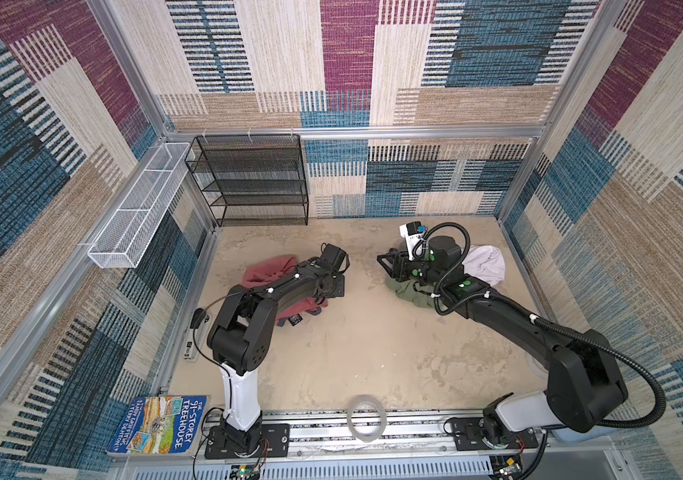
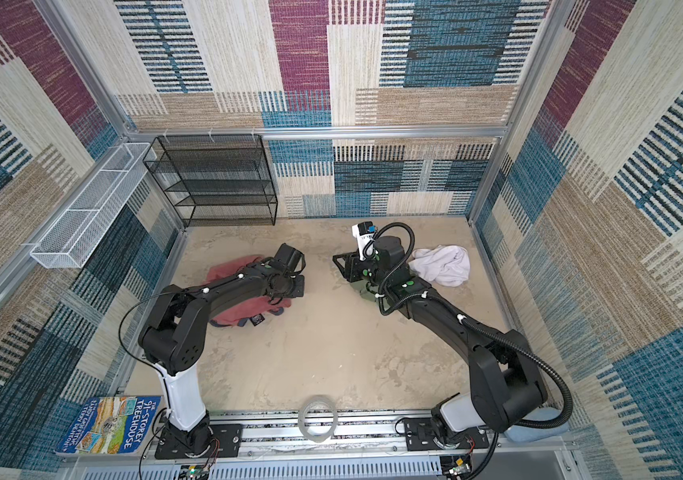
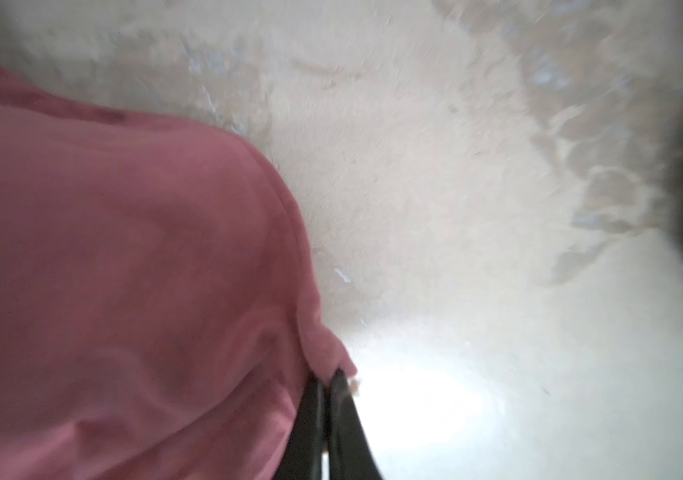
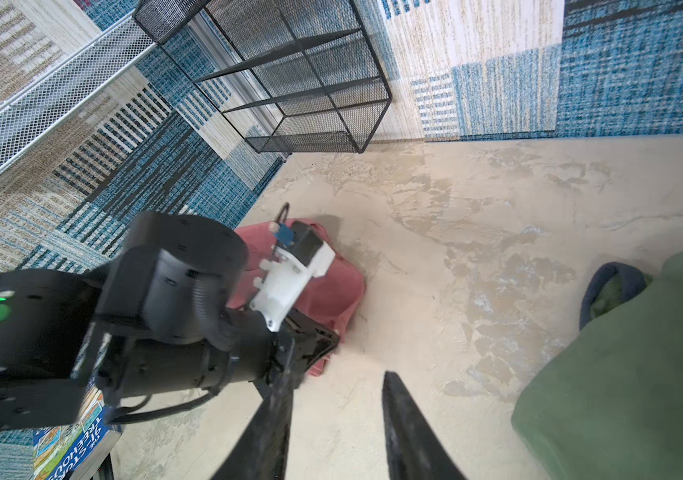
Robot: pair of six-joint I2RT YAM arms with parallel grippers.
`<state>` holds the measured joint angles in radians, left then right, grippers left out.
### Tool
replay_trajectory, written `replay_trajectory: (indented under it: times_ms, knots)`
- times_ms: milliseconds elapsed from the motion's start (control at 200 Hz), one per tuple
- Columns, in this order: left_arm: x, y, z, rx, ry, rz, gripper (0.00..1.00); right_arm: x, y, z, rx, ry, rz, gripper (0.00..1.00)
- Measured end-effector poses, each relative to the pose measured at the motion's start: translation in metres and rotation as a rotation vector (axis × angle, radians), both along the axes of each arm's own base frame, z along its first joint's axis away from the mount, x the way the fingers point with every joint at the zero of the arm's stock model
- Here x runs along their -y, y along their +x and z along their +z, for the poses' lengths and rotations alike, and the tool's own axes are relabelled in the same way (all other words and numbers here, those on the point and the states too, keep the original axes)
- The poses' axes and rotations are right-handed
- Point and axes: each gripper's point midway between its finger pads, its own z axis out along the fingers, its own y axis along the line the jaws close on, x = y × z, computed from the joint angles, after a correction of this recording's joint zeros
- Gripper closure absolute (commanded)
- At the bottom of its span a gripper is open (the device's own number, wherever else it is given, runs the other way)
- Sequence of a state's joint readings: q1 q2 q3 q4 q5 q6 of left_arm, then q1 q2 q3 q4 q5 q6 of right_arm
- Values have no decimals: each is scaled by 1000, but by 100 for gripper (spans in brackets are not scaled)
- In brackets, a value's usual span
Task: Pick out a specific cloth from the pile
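The left gripper (image 3: 326, 380) has its two fingers pressed together on the edge of the cloth (image 3: 124, 270). The salmon-red fabric puckers into a small peak right at the tips, and a scrap of it pokes out past them. The rest of the cloth lies behind this gripper, spread on the table (image 3: 435, 208) under its wrist and forearm, as both top views show (image 1: 265, 268) (image 2: 227, 270). Ahead of the tips there is only bare table. The right gripper (image 4: 340, 386) faces the left one across the open middle, well apart from it. Its fingers (image 4: 406, 424) are spread, with nothing but table surface between them. The pile sits on this gripper's side. The olive green garment (image 4: 630, 374) lies just beside the spread fingers in the right wrist view, and in the top views it sits under the wrist (image 1: 410, 293) (image 2: 362, 291). The white garment (image 1: 485, 262) (image 2: 443, 264) lies behind the wrist, on the side away from the left gripper. The arm hides whether the two garments touch. The cloth is clear of the pile, beyond the right gripper's tips and across the gap (image 4: 331, 282).
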<state>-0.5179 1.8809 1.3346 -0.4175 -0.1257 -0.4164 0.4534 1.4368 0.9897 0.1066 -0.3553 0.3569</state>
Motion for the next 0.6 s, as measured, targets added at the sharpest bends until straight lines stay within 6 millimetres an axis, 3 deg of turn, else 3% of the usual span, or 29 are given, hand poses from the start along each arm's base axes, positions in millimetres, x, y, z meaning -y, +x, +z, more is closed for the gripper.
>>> replay_trajectory:
  times_ms: [145, 305, 466, 601]
  knots:
    - [-1, -1, 46, 95, -55, 1, 100, 1, 0, 0, -3, -1, -2, 61]
    - [-17, -10, 93, 191, -96, 22, 100, -2, 5, 6, 6, 4, -1, 61]
    - [-63, -19, 136, 293, -122, 113, 100, -4, 8, 9, 11, 7, 2, 61]
    - [-109, -32, 153, 337, -123, 208, 100, -6, 11, 12, 14, 9, 3, 61]
